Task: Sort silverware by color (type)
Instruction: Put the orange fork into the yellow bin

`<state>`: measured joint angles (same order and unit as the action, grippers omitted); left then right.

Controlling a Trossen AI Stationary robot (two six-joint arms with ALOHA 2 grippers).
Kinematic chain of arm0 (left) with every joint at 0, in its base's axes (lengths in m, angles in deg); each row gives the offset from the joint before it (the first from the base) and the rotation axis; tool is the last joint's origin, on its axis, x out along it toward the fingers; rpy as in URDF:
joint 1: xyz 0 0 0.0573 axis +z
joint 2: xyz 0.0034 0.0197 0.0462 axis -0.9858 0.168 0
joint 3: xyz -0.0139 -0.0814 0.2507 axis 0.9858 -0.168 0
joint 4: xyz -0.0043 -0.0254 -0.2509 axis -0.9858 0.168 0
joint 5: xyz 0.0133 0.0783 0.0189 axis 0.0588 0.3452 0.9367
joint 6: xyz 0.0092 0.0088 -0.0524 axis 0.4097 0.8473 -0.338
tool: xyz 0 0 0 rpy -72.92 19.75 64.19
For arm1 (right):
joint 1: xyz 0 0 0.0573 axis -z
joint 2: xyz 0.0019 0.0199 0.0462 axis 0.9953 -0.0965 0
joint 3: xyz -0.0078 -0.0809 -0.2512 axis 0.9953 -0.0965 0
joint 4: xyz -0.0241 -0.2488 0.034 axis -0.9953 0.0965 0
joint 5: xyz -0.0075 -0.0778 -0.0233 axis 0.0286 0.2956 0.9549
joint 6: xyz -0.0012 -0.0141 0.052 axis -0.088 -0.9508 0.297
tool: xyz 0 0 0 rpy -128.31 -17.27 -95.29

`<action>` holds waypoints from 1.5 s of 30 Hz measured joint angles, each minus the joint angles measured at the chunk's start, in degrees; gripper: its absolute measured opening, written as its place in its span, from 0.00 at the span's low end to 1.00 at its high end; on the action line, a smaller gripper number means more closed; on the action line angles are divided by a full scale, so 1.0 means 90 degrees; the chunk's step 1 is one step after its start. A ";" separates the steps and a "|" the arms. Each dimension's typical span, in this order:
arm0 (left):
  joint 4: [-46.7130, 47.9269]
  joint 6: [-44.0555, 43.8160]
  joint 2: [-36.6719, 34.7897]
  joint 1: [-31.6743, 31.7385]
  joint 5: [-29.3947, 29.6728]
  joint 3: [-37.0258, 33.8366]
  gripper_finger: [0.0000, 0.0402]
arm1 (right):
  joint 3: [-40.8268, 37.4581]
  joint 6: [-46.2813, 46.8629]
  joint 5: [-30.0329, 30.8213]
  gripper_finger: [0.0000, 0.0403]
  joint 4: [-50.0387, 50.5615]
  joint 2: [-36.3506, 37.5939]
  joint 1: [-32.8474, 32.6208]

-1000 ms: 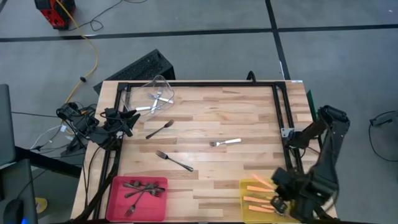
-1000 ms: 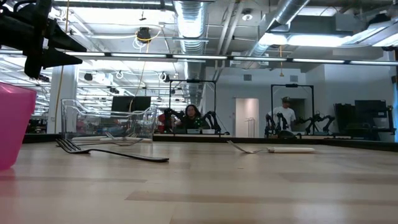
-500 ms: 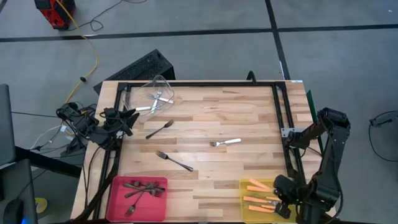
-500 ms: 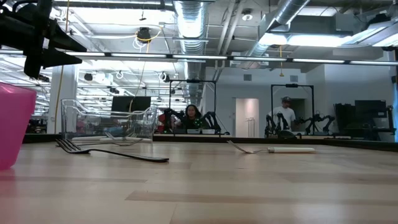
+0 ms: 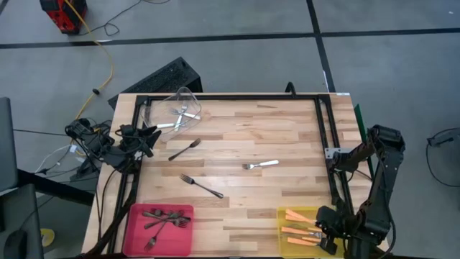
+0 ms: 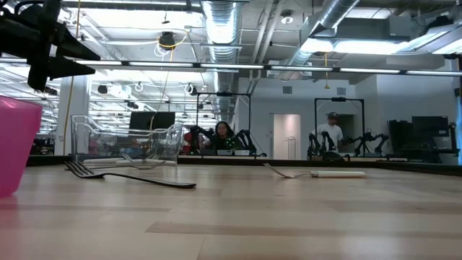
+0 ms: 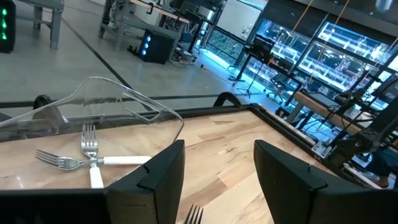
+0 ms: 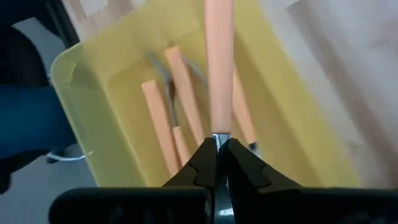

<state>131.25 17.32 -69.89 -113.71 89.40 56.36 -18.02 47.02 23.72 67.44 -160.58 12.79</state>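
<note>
My right gripper [image 8: 217,140] hangs over the yellow bin [image 5: 282,216] at the table's near right corner, shut on an orange-handled fork [image 8: 219,62]. Several orange-handled forks [image 8: 186,106] lie on the bin's bottom. Two dark forks [image 5: 185,149] [image 5: 201,186] and a white-handled silver fork [image 5: 260,165] lie flat on the wood. My left gripper [image 7: 217,180] stands open at the table's left edge [image 5: 140,137], facing the clear bin [image 7: 93,106], with nothing between its fingers. My right gripper pinches the orange-handled fork between its two fingertips at the silver neck [image 8: 217,135], just where the orange handle ends. The fingers come steeply from above. The handle points away from them, out over the yellow bin, and is lifted clear of the forks below.
A pink bin [image 5: 136,223] with several dark forks stands at the near left. The clear bin [image 5: 185,106] at the far left holds three white-handled forks [image 7: 90,163]. A black frame [image 5: 230,96] runs along the table's edges. People stand in the room beyond [image 6: 220,133].
My right gripper, still shut on the orange-handled fork, has sunk toward the yellow bin, shifted toward the table's near edge and rolled about its own axis. The fork has gone down with it over the bin.
</note>
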 joint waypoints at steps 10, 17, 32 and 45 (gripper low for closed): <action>0.0008 -0.0007 0.0002 -0.0002 0.0007 -0.0001 0.44 | -0.0837 0.0014 0.0010 0.10 -0.1295 0.0000 0.0001; 0.0011 -0.0015 0.0002 -0.0001 0.0012 0.0001 0.44 | -0.0973 0.0034 -0.0016 0.10 -0.1549 -0.0002 -0.0091; 0.0026 -0.0024 0.0002 -0.0002 0.0027 -0.0001 0.44 | -0.0973 0.0034 -0.0656 0.10 -0.1947 -0.0952 -0.0098; 0.0028 -0.0044 0.0001 -0.0001 0.0119 -0.0001 0.44 | -0.0970 0.0572 -0.1031 0.16 -0.2033 -0.1120 -0.0069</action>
<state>131.51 16.93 -69.89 -113.72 90.47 56.36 -26.76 52.17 14.44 49.15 -170.65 12.17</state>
